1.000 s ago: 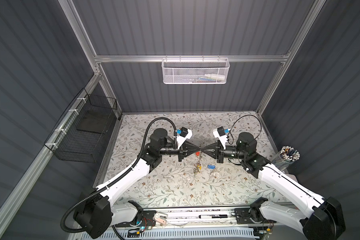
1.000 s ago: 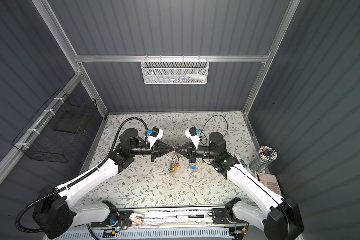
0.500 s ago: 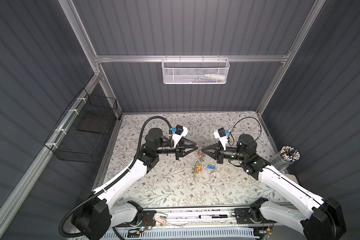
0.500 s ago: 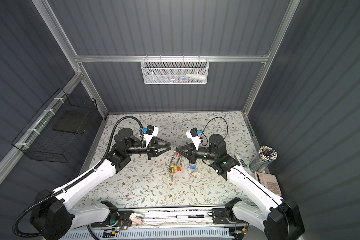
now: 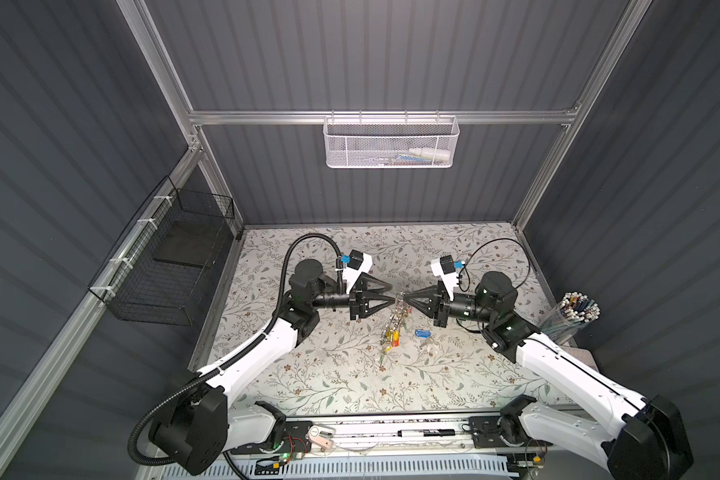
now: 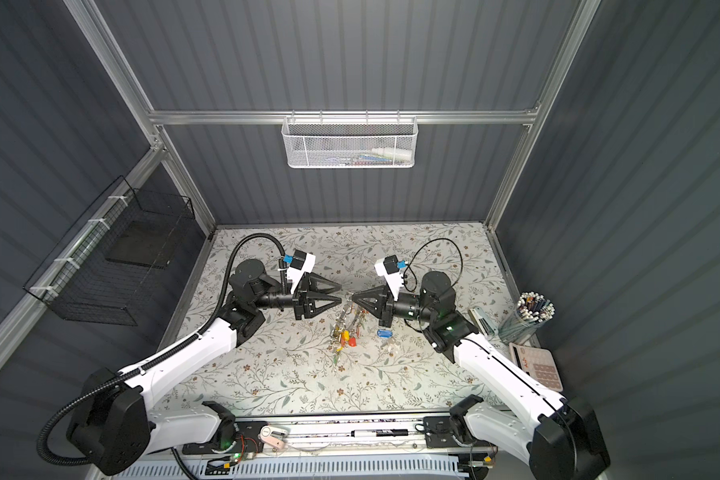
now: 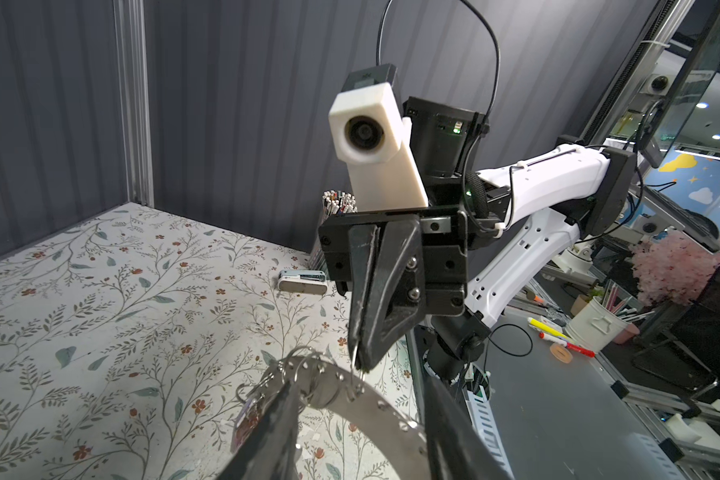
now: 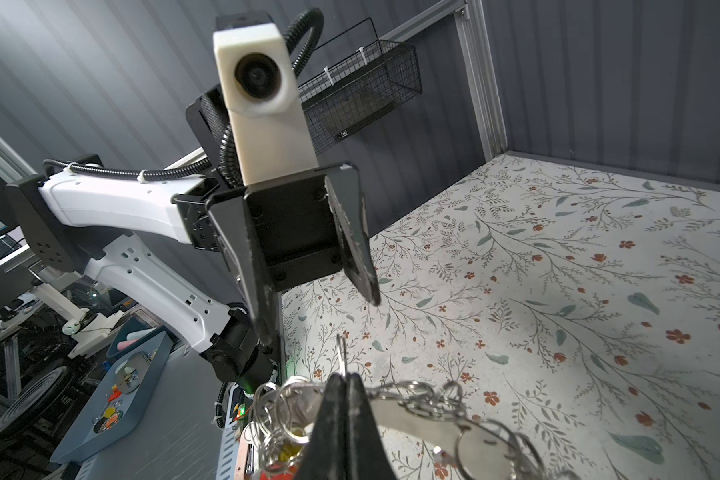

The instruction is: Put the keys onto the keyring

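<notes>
Firstly, my right pincer [image 5: 406,298]: pressed fully together on the rim of the keyring [image 7: 371,409], among its small split rings [image 8: 416,395]. The grey plate hangs from my tip, and its coloured tags [image 5: 391,334] trail down toward the floral mat [image 5: 308,374].

Next, my left pincer [image 5: 390,295]: fingers spread and empty, nose to nose with the right one. The tips are near the plate, with no contact that I can see.

The keys [image 5: 424,335]: blue tag and silver bunch lie flat on the mat, just beside the trailing tags on my right arm's side. Neither pincer touches them.

Open room: bare mat behind both wrists up to the back wall [image 5: 371,62], and more bare mat forward to the front rail [image 5: 362,436].

Edges:
- The pencil cup [image 5: 574,316], stapler [image 6: 482,319] and calculator [image 6: 537,365] crowd the right border.
- A black wire basket [image 5: 171,266] hangs at the left side.
- A white mesh basket [image 5: 391,141] sits high on the back wall.
</notes>
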Action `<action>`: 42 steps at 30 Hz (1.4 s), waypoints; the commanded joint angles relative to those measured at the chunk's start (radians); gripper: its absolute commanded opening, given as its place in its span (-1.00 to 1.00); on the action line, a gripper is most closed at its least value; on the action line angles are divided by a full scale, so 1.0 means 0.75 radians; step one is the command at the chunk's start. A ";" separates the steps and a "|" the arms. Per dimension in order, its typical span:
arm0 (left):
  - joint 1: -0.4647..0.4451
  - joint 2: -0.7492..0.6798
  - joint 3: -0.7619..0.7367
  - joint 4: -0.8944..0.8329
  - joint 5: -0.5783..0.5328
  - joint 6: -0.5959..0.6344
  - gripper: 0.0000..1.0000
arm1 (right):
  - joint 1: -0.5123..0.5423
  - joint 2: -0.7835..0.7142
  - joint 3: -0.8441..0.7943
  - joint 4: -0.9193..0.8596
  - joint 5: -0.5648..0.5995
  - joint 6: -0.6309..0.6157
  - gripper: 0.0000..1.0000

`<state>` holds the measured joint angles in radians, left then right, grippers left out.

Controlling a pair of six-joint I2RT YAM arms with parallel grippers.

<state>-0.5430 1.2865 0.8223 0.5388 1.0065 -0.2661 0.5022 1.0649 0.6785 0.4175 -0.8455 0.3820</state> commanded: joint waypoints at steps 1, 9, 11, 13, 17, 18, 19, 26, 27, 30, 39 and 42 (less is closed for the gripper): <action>0.004 0.030 0.001 0.097 0.063 -0.061 -0.01 | -0.004 -0.011 -0.008 0.150 -0.031 0.036 -1.00; 0.002 0.072 0.009 0.177 0.083 -0.122 -0.27 | -0.003 -0.008 -0.009 0.173 -0.045 0.057 -1.00; 0.004 0.080 0.009 0.188 0.088 -0.134 -0.34 | -0.003 -0.010 -0.010 0.172 -0.043 0.058 -1.00; 0.003 0.083 0.012 0.193 0.086 -0.138 -0.37 | -0.004 -0.009 -0.008 0.168 -0.043 0.056 -1.00; -0.002 0.092 0.019 0.201 0.097 -0.150 -0.44 | -0.004 -0.006 -0.008 0.165 -0.038 0.055 -1.00; -0.005 0.095 0.019 0.205 0.094 -0.150 -0.46 | -0.005 -0.007 -0.008 0.166 -0.038 0.057 -1.00; -0.008 0.096 0.018 0.207 0.095 -0.152 -0.48 | -0.003 -0.003 -0.008 0.166 -0.038 0.057 -1.00; -0.026 0.115 0.033 0.208 0.099 -0.156 -0.67 | -0.004 0.000 -0.009 0.161 -0.034 0.053 -1.00; -0.030 0.118 0.040 0.206 0.099 -0.156 -0.69 | -0.004 -0.002 -0.009 0.161 -0.032 0.053 -1.00; -0.035 0.124 0.041 0.200 0.098 -0.152 -0.74 | -0.004 -0.002 -0.010 0.162 -0.030 0.053 -1.00; -0.045 0.132 0.049 0.198 0.091 -0.152 -0.81 | -0.004 0.002 -0.014 0.160 -0.030 0.053 -1.00; -0.047 0.128 0.051 0.201 0.087 -0.158 -0.88 | -0.004 0.006 -0.016 0.159 -0.032 0.053 -1.00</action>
<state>-0.5709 1.3750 0.8257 0.6781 1.0626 -0.3775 0.4999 1.0706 0.6727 0.4767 -0.8558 0.4191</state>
